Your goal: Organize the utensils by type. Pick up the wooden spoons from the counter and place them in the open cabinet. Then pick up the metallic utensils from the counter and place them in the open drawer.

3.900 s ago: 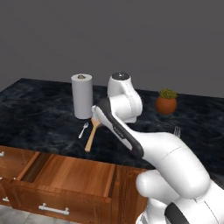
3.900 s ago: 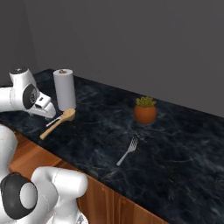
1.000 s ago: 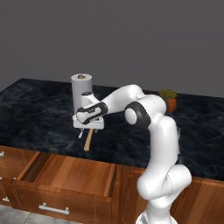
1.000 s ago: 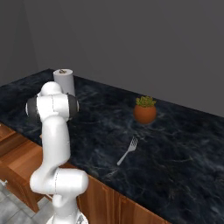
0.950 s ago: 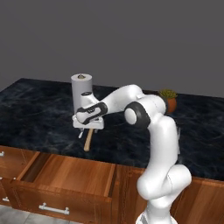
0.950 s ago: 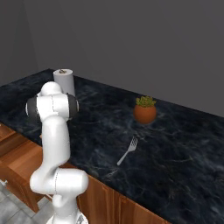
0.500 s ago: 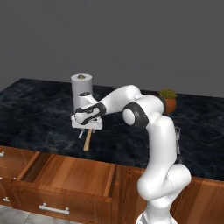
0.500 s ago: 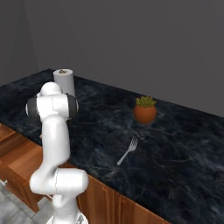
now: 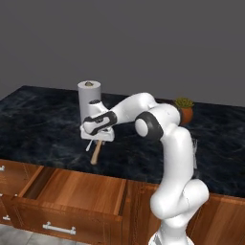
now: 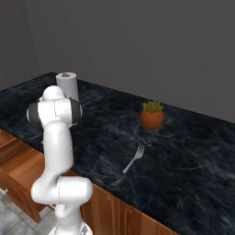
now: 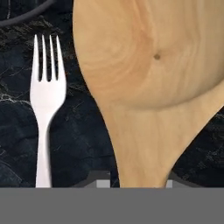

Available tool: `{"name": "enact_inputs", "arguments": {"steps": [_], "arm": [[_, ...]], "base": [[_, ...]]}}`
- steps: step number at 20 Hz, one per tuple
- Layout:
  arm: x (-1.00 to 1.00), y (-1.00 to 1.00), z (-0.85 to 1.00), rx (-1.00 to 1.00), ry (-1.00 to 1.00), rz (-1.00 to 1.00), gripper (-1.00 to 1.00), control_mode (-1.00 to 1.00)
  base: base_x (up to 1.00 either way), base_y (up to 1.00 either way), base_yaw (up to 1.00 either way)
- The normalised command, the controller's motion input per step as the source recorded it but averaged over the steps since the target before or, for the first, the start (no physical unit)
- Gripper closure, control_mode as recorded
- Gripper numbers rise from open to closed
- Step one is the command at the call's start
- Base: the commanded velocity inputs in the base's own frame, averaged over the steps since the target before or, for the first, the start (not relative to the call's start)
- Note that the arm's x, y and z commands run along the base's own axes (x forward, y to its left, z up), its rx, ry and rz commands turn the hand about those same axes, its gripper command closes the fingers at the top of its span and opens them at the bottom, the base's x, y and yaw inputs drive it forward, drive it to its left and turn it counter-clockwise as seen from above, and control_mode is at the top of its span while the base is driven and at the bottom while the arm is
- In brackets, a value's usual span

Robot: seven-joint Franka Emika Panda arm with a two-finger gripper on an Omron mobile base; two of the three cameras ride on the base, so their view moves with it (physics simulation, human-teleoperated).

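Wooden, pale tan and round-bowled, the spoon [image 11: 148, 87] lay on the black veined worktop [image 9: 43, 124] beside a small silver fork [image 11: 46, 105], the tool [image 9: 98, 139] over its neck, grip unclear.

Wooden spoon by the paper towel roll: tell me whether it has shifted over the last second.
Yes. In the left base view the wooden spoon has swung slightly below the paper towel roll, handle toward the counter edge.
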Motion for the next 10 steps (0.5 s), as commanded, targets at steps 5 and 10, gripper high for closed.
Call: {"name": "enact_inputs", "arguments": {"steps": [5, 10], "arm": [[-0.09, -0.14, 0.45, 0.10, -0.06, 0.00, 1.00, -1.00], [-0.35, -0.06, 0.73, 0.08, -0.21, 0.00, 1.00, -1.00]], "base": [[0.00, 0.00, 0.00], [0.00, 0.00, 0.00]]}}
